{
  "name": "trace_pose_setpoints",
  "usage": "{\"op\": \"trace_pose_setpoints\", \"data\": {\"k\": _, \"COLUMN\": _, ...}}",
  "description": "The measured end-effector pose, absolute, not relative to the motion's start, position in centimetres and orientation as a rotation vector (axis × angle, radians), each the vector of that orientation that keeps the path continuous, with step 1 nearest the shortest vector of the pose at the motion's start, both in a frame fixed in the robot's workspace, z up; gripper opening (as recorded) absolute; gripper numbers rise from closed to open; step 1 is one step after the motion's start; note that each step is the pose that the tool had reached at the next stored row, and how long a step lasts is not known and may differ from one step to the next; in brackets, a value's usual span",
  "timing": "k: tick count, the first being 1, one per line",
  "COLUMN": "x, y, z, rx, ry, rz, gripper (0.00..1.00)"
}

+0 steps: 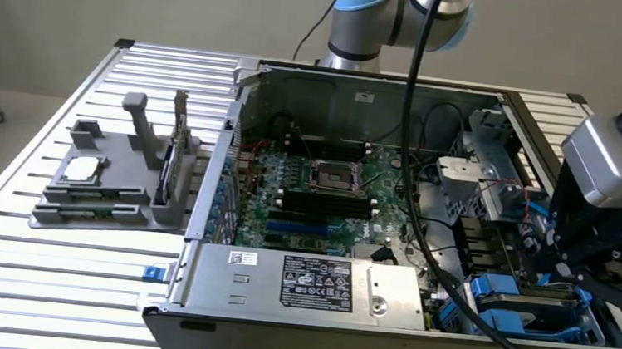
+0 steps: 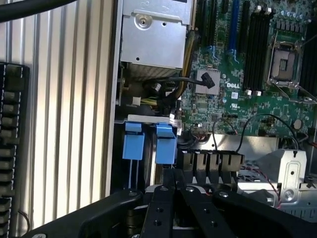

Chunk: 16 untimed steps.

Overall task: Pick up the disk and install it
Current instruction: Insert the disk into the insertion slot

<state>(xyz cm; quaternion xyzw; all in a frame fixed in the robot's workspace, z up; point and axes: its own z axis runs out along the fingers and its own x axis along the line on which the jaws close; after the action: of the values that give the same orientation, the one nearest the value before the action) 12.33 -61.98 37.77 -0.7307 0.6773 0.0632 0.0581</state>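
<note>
Disk (image 1: 525, 306) sits low in the drive bay at the corner of the open computer case (image 1: 220, 176), on the exterior view's right, with its blue carrier tabs (image 2: 166, 145) showing. My tool (image 2: 173, 179) is closed, its tips together just beside one tab; I cannot tell whether they pinch it. I judge the drive stiff, dense, smooth and sensitive to knocks, so I'd hold it by the plastic carrier's edges, not the metal face.

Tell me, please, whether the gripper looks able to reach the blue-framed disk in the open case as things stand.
Probably yes. The gripper hangs right by the disk, the case is open and nothing lies between them; its jaws are shut, though, so they would have to open first.
</note>
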Motion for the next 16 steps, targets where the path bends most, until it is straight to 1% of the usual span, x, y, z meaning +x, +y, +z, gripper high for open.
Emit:
{"op": "trace_pose_setpoints", "data": {"k": 4, "x": 12.7, "y": -61.5, "z": 37.0, "rx": -2.218, "ry": 2.048, "rz": 0.192, "gripper": 0.14}}
{"op": "trace_pose_setpoints", "data": {"k": 11, "x": 15.2, "y": -61.2, "z": 35.8, "rx": -2.218, "ry": 2.049, "rz": 0.192, "gripper": 0.14}}
{"op": "trace_pose_setpoints", "data": {"k": 16, "x": 15.3, "y": -61.2, "z": 34.9, "rx": -2.218, "ry": 2.049, "rz": 0.192, "gripper": 0.14}}
